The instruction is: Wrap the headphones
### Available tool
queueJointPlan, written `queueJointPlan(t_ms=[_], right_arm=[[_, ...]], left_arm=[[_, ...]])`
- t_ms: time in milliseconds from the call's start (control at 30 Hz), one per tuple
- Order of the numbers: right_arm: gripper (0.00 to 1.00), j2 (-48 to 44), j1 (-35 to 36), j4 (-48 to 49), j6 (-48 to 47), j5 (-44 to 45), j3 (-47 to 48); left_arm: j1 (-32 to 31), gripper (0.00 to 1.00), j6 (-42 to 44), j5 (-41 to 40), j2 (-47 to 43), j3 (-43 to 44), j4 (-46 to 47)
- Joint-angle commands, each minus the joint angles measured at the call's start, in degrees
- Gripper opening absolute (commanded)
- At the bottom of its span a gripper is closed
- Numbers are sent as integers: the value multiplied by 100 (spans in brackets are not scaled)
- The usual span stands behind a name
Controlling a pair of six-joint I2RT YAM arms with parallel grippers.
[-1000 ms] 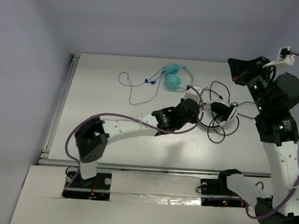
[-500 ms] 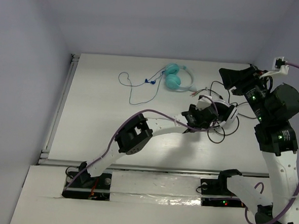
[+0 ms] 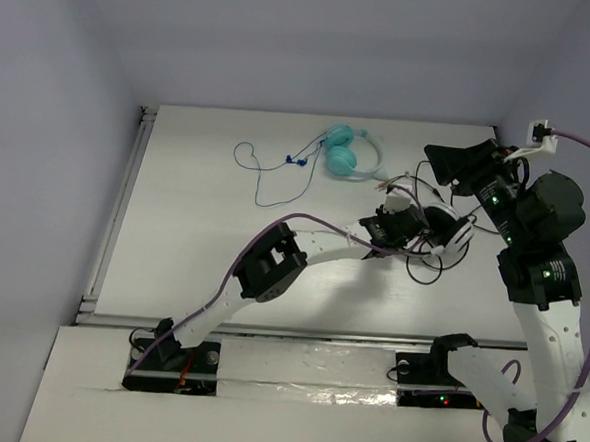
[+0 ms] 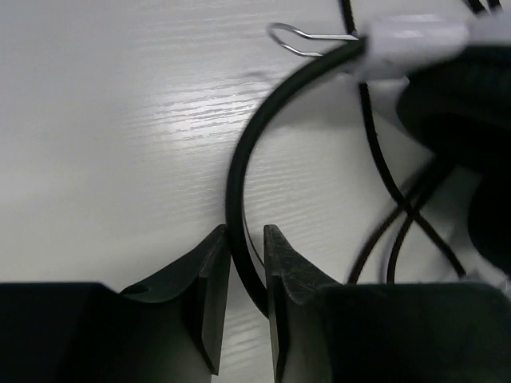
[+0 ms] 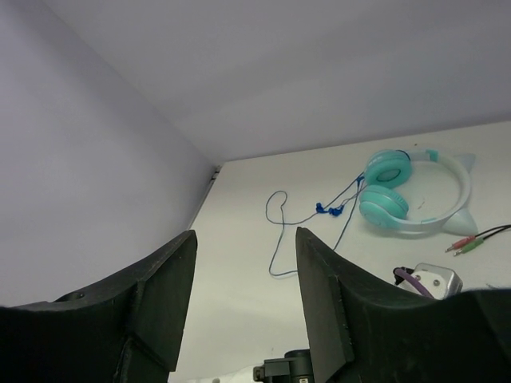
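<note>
On the white table point(image 3: 193, 255), my left arm point(image 3: 272, 270) reaches low across to the right-centre area. My right arm point(image 3: 544, 246) stands raised above the table's right side.

Item one: the headphones point(image 3: 445, 230) lie on the table right of centre, directly under the end of my left arm. One black ear pad point(image 4: 471, 104) shows at the right edge of the left wrist view.

Item two: the teal headphones point(image 3: 347, 154) lie toward the far edge, well apart from the first pair.

Item three: my left claw point(image 4: 247, 231) is closing on the black headband point(image 4: 239, 159), with one finger to each side of its curve.

Item four: my right claw point(image 5: 246, 235) is held in the air with its fingers spread, gripping nothing and touching nothing.

Item five: the thin dark cable point(image 4: 375, 159) runs in loose crossing loops on the table beside the headband. A thin cable with blue plugs point(image 3: 268, 174) trails left from the teal pair.

Item six: two small plugs point(image 5: 465, 244), one pink and one green, lie near the teal pair. I cannot tell whose they are.
</note>
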Motion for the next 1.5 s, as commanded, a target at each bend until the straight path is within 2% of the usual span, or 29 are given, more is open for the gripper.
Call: queueJointPlan(t_ms=[0,233,300,333,433,600,633,733,833,1000,1100,1167,1300,1467], right_arm=[[58,-81,40,402,34,-137,-40],[55,59,40,596,78,-418,-355],[55,138,40,640,87,-480,-453],[58,208,40,657,113,-559,-558],[63,262,40,781,183,-708,-725],[63,218,92,851,201,-621,-1024],[64,218,144,860,201,-595,-1068],[63,227,206,904,218,-577,-1200],[62,227,259,921,219,-524,-1296],[62,192,259,947,236,-471,-1323],[60,148,259,1009,297,-480,-1367],[55,147,259,1018,280,-419,-1393],[41,68,312,992,210,-208,-1472],[40,103,312,1114,175,-374,-1429]], left_arm=[[263,12,-76,-196,-452,-485,-11],[317,9,-173,-547,-1989,-2451,578],[369,10,-217,-530,-2167,-2778,761],[370,13,-217,-426,-2254,-3024,867],[422,23,-182,-223,-2098,-3114,798],[422,39,-86,-144,-1913,-3079,745],[422,45,-42,-100,-1852,-3027,754],[422,51,117,14,-1728,-2843,772],[422,52,205,163,-1570,-2667,807],[422,48,249,331,-1306,-2411,772],[422,22,292,384,-1218,-2349,781],[475,0,205,323,-1270,-2375,719],[650,0,196,498,-2077,-2955,1104],[958,0,345,752,-3686,-3492,1211]])
